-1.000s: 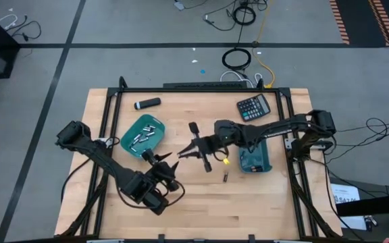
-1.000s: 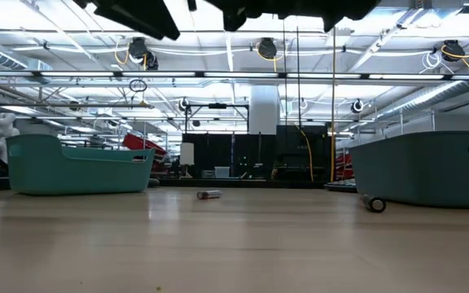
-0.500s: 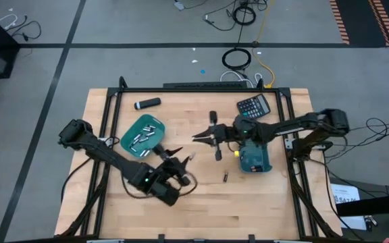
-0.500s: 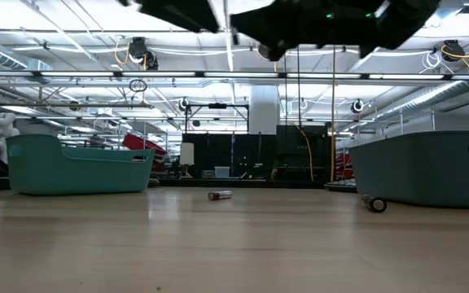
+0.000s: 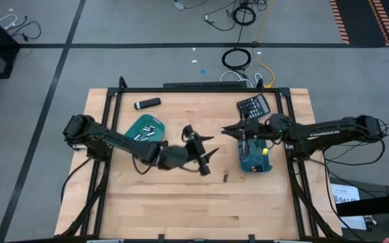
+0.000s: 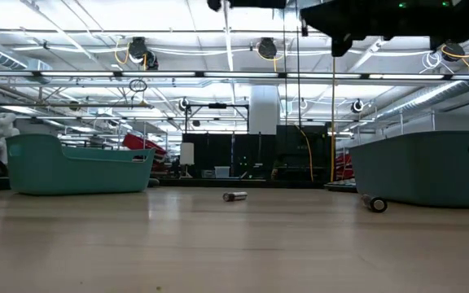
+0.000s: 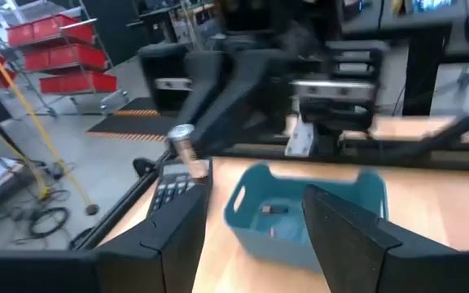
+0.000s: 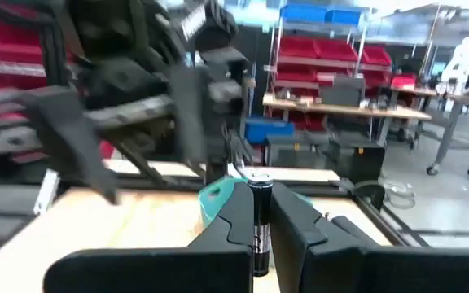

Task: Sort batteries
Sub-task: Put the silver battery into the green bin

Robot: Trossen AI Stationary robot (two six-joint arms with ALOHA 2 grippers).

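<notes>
My right gripper (image 5: 225, 130) hovers near the table's middle, between the calculator and the right teal tray (image 5: 256, 162), shut on a small battery (image 8: 260, 189). That cell also shows as a coppery cylinder (image 7: 183, 148) in the left wrist view. My left gripper (image 5: 209, 151) is open at the table's centre, pointing at the right tray (image 7: 300, 207), and touches nothing. The left teal tray (image 5: 142, 132) holds several silvery batteries. One battery (image 5: 225, 177) lies on its side on the wood, and the low view shows two lying cells (image 6: 234, 196) (image 6: 375, 203). My right gripper pinches the battery's lower part (image 8: 259, 218) between its two fingers. The fingers (image 8: 295, 213) reach level from the table's right side, across the cell. The battery stands roughly upright with its silvery top end (image 8: 260, 177) free above the fingers, lifted clear of the table.
A black calculator (image 5: 254, 106) sits at the far right of the table and a black marker-like cylinder (image 5: 147, 103) near the far left. Black frame rails (image 5: 290, 115) run along the table's sides. Bare wood lies toward the near edge.
My right gripper has carried the battery from the table's centre toward the right and far side, near the right tray. My left gripper has swung from the near edge up toward the centre and right. In the low view a lying battery has shifted to the right.
</notes>
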